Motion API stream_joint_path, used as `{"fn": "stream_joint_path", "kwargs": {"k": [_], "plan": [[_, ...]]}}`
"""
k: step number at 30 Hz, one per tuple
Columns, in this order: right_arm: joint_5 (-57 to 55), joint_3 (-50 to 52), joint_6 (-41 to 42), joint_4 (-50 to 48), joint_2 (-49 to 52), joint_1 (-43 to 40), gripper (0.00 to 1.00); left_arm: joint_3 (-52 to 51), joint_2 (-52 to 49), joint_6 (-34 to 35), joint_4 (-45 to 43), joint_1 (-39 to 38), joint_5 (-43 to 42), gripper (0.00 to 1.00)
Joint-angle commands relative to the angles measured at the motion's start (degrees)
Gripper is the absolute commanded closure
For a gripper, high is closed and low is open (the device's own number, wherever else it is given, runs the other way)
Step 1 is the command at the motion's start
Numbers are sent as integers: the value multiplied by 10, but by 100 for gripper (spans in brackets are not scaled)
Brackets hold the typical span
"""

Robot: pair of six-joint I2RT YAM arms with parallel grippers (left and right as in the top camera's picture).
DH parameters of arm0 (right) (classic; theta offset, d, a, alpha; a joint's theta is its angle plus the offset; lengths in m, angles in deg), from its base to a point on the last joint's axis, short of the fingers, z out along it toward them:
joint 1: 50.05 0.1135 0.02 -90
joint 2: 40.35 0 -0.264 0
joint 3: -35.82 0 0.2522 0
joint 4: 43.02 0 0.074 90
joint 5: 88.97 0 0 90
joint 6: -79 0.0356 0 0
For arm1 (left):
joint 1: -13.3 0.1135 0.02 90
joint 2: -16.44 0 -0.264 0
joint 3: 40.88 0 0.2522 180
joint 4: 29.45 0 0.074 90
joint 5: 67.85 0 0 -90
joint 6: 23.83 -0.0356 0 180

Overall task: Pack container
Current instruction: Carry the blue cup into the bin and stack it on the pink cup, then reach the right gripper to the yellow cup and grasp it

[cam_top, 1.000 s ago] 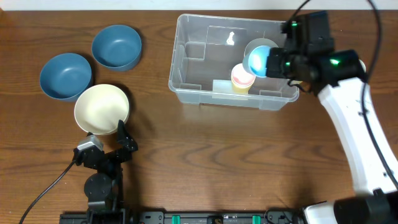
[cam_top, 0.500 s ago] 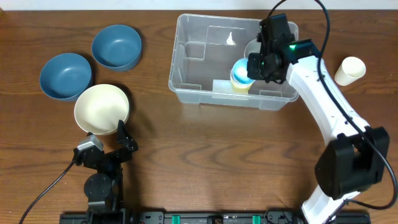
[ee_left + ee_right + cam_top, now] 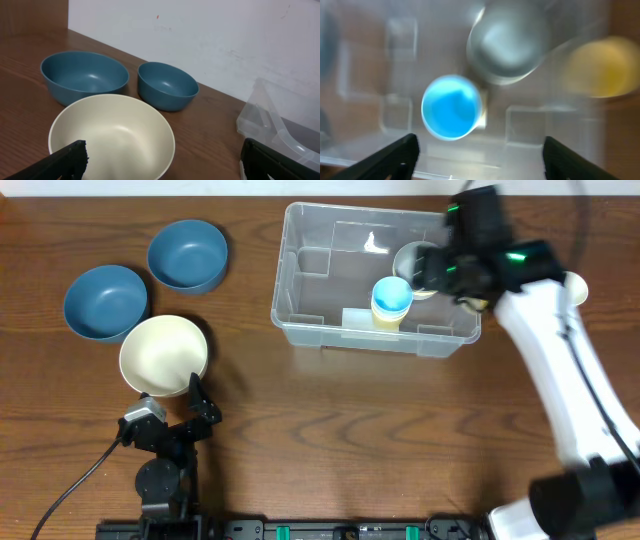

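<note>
The blue cup (image 3: 391,294) now sits stacked inside the container (image 3: 284,278). The right gripper (image 3: 479,151), spread and empty, pulls back. One more item is packed.

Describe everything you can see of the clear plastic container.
The clear plastic container is a rectangular see-through bin with rounded rim and moulded inner ribs, upright and lidless on the wooden table. In its right end stand a blue cup stacked on a pale cup and a grey cup. The open right gripper hovers above.
</note>
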Motion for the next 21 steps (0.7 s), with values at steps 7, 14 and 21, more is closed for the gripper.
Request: {"fn": "stream_joint_path", "kwargs": {"k": [7,14,21], "plan": [[-66,-15,45,29,-37,-242,21,-13,3,-5,19,3,7,2],[-22,-15,28,1,43,-353,22,-13,3,-5,19,3,7,2],[-22,-15,23,-28,138,-375,21,-13,3,-5,19,3,7,2]]}}
